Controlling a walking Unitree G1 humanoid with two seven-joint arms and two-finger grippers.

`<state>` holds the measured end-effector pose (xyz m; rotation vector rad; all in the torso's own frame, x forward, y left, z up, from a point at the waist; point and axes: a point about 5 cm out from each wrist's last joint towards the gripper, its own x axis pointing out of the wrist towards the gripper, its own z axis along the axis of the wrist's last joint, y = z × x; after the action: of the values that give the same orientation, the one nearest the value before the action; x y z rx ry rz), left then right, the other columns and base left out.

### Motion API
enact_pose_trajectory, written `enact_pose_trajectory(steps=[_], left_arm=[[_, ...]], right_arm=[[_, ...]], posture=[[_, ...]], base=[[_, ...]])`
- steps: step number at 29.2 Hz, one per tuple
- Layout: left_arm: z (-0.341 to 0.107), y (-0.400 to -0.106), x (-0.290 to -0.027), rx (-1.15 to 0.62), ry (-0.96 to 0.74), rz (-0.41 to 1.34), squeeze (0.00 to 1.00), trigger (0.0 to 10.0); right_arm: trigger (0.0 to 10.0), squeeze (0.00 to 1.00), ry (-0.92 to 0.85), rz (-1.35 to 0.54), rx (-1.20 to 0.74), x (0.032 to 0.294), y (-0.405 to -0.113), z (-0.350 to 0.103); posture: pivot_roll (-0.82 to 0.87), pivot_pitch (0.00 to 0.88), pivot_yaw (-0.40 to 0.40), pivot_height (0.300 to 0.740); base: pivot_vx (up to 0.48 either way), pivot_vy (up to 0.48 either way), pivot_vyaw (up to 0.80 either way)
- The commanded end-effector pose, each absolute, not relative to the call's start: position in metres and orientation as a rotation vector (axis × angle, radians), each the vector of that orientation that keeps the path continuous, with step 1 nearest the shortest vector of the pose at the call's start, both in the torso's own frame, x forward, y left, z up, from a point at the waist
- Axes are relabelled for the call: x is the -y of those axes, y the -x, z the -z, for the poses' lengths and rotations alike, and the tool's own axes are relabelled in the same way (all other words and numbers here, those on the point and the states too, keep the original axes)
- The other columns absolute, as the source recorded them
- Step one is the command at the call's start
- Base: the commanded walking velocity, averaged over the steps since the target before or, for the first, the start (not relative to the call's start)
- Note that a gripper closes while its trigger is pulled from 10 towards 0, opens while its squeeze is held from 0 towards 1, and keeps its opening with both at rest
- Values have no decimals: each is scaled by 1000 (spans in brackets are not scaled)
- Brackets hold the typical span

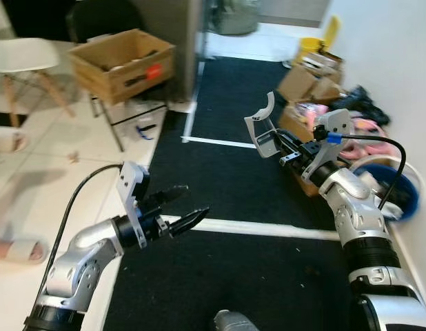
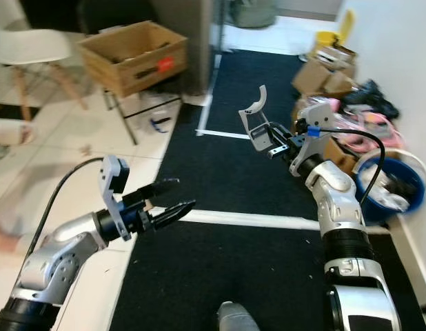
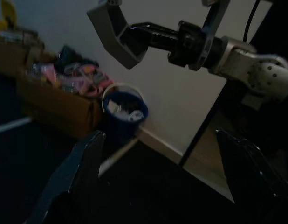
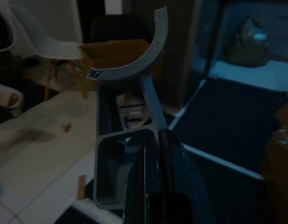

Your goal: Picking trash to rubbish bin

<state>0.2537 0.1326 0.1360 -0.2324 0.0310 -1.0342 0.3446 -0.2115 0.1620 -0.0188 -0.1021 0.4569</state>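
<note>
Right claw [image 1: 285,153] clamped on grey plastic offcut [image 1: 262,124], held aloft over black carpet [image 1: 234,179], short of blue bin [image 1: 399,200]. Looks light, stiff, slick; best gripped at boxy end. Left claw [image 1: 182,207] spread, empty.

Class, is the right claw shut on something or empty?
Shut: the right claw grips a grey plastic piece, fingers closed on its wall.

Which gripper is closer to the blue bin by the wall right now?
Right. The right gripper, shut on a grey plastic piece, is raised just left of the blue bin. The left gripper hangs open across the black mat, well away.
</note>
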Motion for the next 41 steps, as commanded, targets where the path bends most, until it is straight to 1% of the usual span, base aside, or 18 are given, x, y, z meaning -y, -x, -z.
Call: enact_pose_trajectory(steps=[1,12,15,16,18,34,41], left_arm=[[-136,-254,-133,-36,233,1019,0,10000],[-133,-257,-131,-44,210,991,0,10000],[-132,-259,-128,-39,212,984,0,10000],[-133,-258,-125,-36,221,996,0,10000],[-133,-258,-124,-34,225,1001,0,10000],[-132,-259,-123,-31,218,999,0,10000],[-132,-259,-123,-27,215,998,0,10000]], right_arm=[[10000,0,10,-477,125,205,-346,-164],[10000,0,5,-503,126,204,-345,-160],[10000,0,13,-551,109,200,-342,-157],[10000,0,29,-636,91,194,-336,-152],[10000,0,34,-662,87,193,-333,-151],[10000,0,33,-674,81,200,-332,-150],[10000,0,40,-683,71,199,-331,-149]], posture=[[-39,0,-42,740],[-40,0,-42,740],[-40,0,-42,740],[-42,0,-42,740],[-42,0,-42,740],[-42,0,-41,740],[-41,0,-41,740]], base=[[0,0,0],[0,0,0],[0,0,0],[0,0,0],[0,0,0],[316,0,0],[359,0,0]])
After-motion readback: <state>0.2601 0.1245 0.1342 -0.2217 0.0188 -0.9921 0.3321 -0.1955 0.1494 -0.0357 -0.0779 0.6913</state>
